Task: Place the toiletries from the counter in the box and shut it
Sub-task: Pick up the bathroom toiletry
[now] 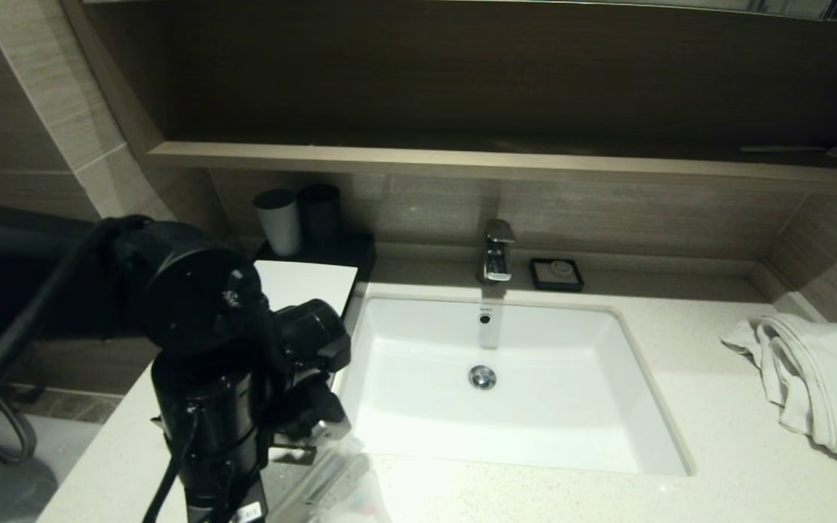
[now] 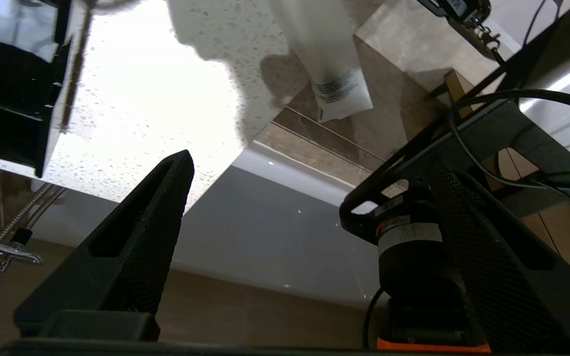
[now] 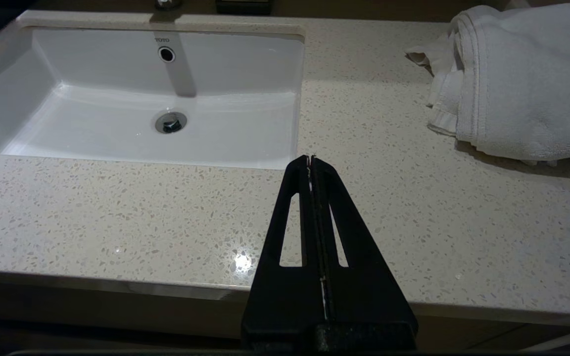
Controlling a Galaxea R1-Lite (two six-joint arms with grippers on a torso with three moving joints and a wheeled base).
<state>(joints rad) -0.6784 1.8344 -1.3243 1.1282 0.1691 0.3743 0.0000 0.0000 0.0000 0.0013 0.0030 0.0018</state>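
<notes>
While your head view hides it, the left wrist shows a white printed tube (image 2: pixel 332 64) on the speckled cream worktop (image 2: pixel 141 99) — left claw (image 2: pixel 290 198) spread; right claw (image 3: pixel 310 160) pressed together; white sink basin (image 3: pixel 117 128) reads "TOTO".

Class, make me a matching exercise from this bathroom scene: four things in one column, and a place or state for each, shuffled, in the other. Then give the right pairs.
Things:
1. Towel
2. Soap dish
3. Right gripper
4. Cups

Places or states:
A. Beside the faucet, behind the sink
B. Shut, over the counter's front edge
C. Crumpled on the counter, right of the sink
D. Standing under the shelf, left of the faucet

Pairs: 1-C, 2-A, 3-B, 4-D
</notes>
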